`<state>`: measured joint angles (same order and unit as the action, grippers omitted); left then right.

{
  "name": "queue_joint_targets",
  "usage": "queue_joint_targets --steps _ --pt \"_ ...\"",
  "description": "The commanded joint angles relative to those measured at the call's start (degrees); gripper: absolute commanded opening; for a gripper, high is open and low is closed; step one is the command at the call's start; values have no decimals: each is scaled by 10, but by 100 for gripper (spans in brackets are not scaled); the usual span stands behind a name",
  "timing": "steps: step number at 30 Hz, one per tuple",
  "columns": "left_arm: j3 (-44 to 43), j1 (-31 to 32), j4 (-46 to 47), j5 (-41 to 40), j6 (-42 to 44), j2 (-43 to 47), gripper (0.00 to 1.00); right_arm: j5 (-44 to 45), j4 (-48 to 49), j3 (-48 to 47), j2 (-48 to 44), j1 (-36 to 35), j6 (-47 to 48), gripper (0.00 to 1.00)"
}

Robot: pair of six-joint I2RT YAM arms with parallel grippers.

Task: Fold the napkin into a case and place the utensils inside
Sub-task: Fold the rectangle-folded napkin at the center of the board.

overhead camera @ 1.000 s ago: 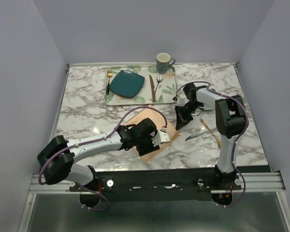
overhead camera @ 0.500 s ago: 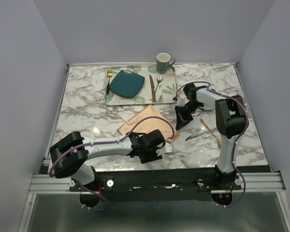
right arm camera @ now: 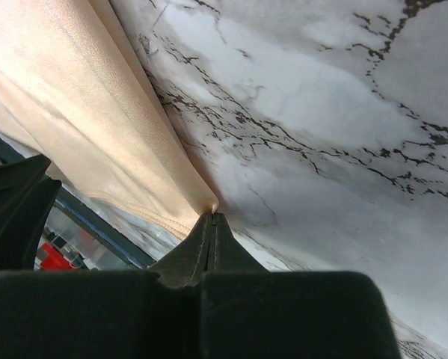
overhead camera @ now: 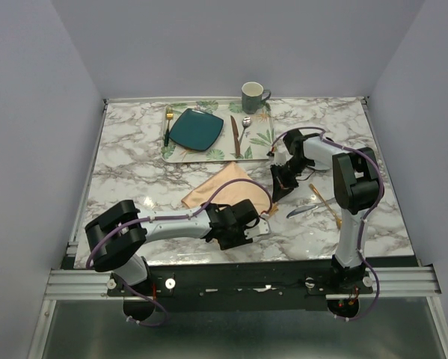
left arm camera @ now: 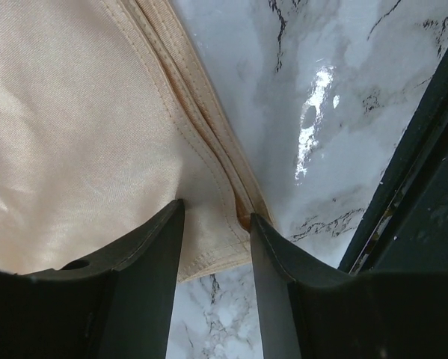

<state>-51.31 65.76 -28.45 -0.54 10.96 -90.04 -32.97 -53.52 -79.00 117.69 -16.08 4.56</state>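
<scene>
The peach napkin (overhead camera: 222, 187) lies folded on the marble, mid-table. My left gripper (overhead camera: 246, 218) is low over its near corner. In the left wrist view my left gripper (left arm camera: 216, 215) stands open, the doubled hem of the napkin (left arm camera: 81, 112) running between its jaws. My right gripper (overhead camera: 277, 193) is at the cloth's right corner. In the right wrist view the right gripper (right arm camera: 212, 215) is shut on the tip of the napkin (right arm camera: 81, 112). To the right of the napkin lie the gold spoon (overhead camera: 324, 200) and the silver knife (overhead camera: 303, 211).
At the back stands a leaf-patterned tray (overhead camera: 262, 138) with a teal plate (overhead camera: 196, 129), a dark-handled fork (overhead camera: 167, 124), a brown-handled knife (overhead camera: 235, 136) and a green mug (overhead camera: 252, 96). The table's front edge and black rail (left arm camera: 425, 187) run just beside the left gripper.
The napkin part that reached toward the front edge under the left gripper is still there, now mostly hidden. The left arm moved lower. The right arm stayed.
</scene>
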Motion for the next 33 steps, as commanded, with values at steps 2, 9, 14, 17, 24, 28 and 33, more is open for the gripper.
queue_joint_targets --steps 2,9,14,17,24,28,33 --pt "-15 5 6 -3 -3 -2 55 -5 4 7 -2 -3 0 1" --pt "-13 10 7 -17 -4 -4 59 -3 4 6 -3 -3 0 1" --pt "-7 10 10 -27 -5 -14 52 -1 5 5 -4 -2 0 1" --pt "-9 10 10 -29 -4 -16 46 0 5 6 -3 -3 0 1" --pt "-13 10 9 -25 -5 -15 36 -1 4 6 -3 -3 0 1" --pt "-22 10 2 -22 -4 -5 26 -3 3 5 -3 -3 0 1" --pt "-28 10 -6 -20 -3 5 17 -4 2 4 -6 -4 1 1"
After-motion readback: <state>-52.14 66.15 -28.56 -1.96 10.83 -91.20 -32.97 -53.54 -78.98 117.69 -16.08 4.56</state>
